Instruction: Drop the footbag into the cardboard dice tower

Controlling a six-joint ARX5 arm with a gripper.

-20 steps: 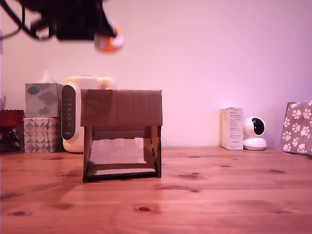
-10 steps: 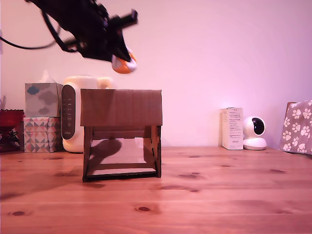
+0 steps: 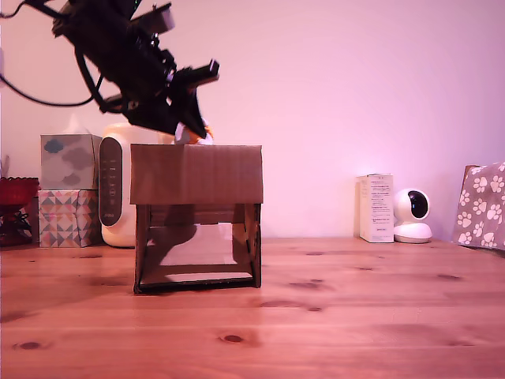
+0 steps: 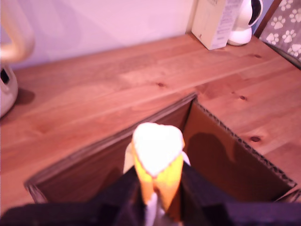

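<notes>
Pink-lit wall behind, knotty wooden worktop (image 3: 355, 316) below, and the black end effector (image 3: 192, 133) is angling steeply downward right at the top edge of the brown corrugated cardboard dice tower (image 3: 196, 175). From the wrist view, its fingers (image 4: 200, 193) are pinching the small squashy orange, yellow and white footbag (image 4: 157, 157) from both sides, starting to open around it. That footbag is hanging directly over the tower's open top (image 4: 221, 155). In the exterior view only a sliver of white and orange is peeking above the cardboard rim.
</notes>
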